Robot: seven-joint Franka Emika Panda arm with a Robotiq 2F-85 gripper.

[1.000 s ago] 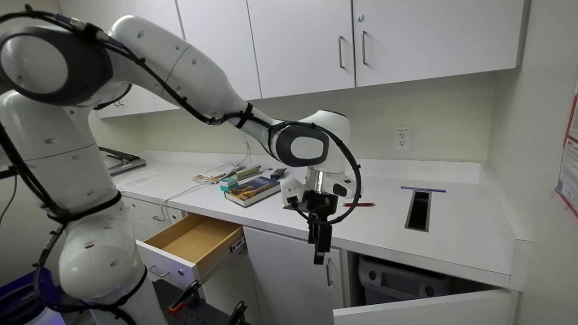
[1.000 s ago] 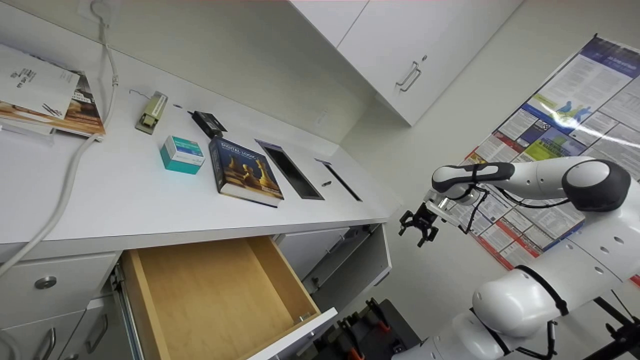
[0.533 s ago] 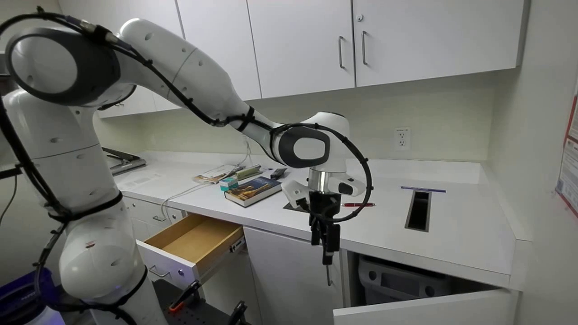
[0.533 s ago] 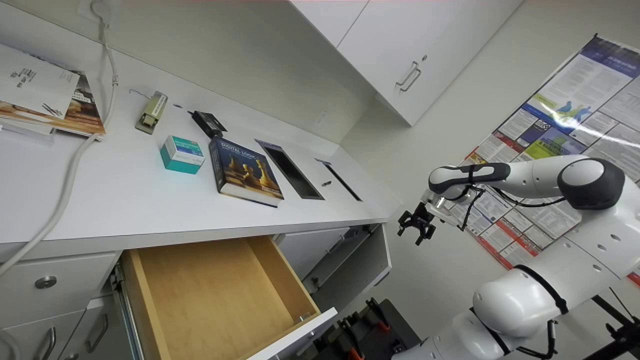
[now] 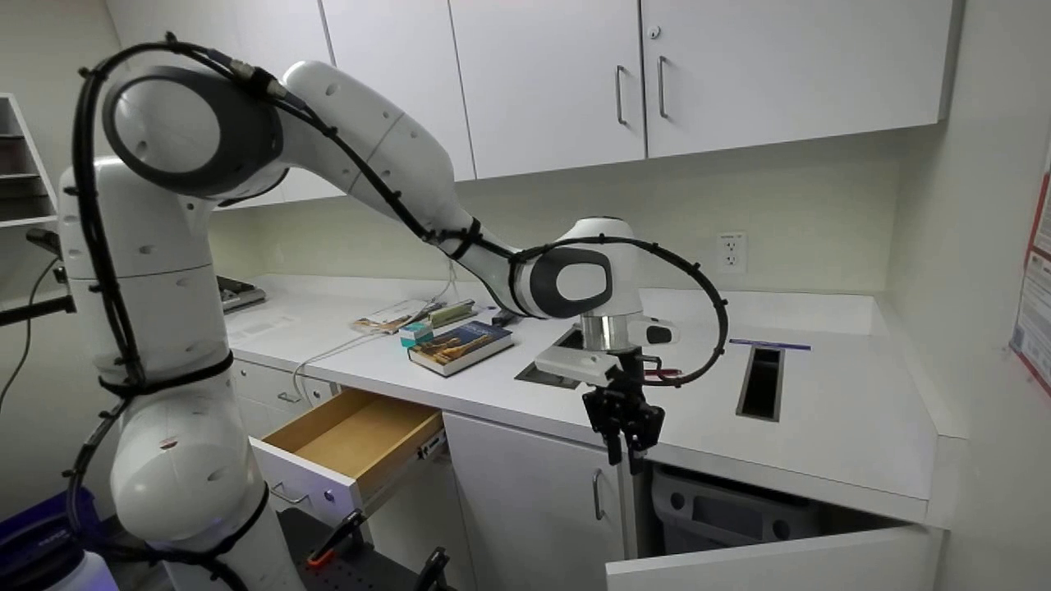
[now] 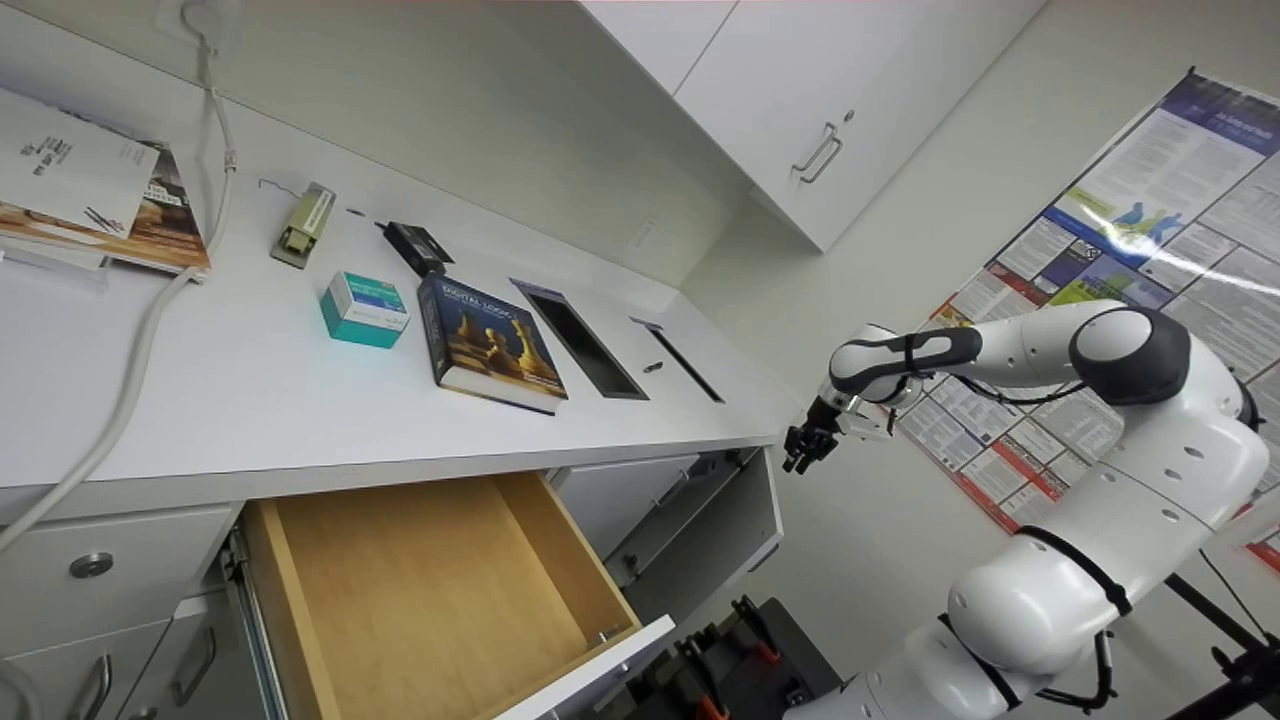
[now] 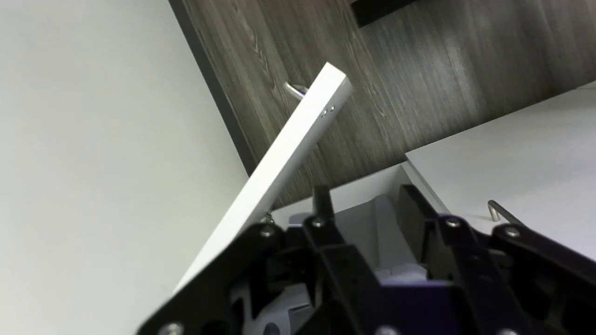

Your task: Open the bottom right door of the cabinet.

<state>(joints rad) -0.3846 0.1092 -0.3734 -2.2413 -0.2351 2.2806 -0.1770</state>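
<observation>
The bottom right door (image 5: pixel 780 562) of the white cabinet (image 5: pixel 829 476) stands swung out, uncovering a grey bin (image 5: pixel 722 509) inside. In the wrist view the same door (image 7: pixel 274 167) appears edge-on, with its silver handle (image 7: pixel 294 90) on the far face. My gripper (image 5: pixel 626 461) hangs just in front of the countertop edge, near the opening and apart from the door. Looking down in the wrist view, the gripper (image 7: pixel 368 197) has its fingers (image 7: pixel 322 204) apart over the compartment, nothing held between them.
Left of the opening is a closed neighbouring door (image 5: pixel 534 492) with a bar handle (image 5: pixel 598 494). A wooden drawer (image 6: pixel 450 600) is pulled out. On the countertop lie a book (image 6: pixel 490 340) and a teal box (image 6: pixel 365 308). A wall (image 7: pixel 93 163) borders the open door.
In an exterior view the arm has shifted right, its gripper slightly lower and turned about the wrist. The fingers have drawn closer together. The door stays where it was.
</observation>
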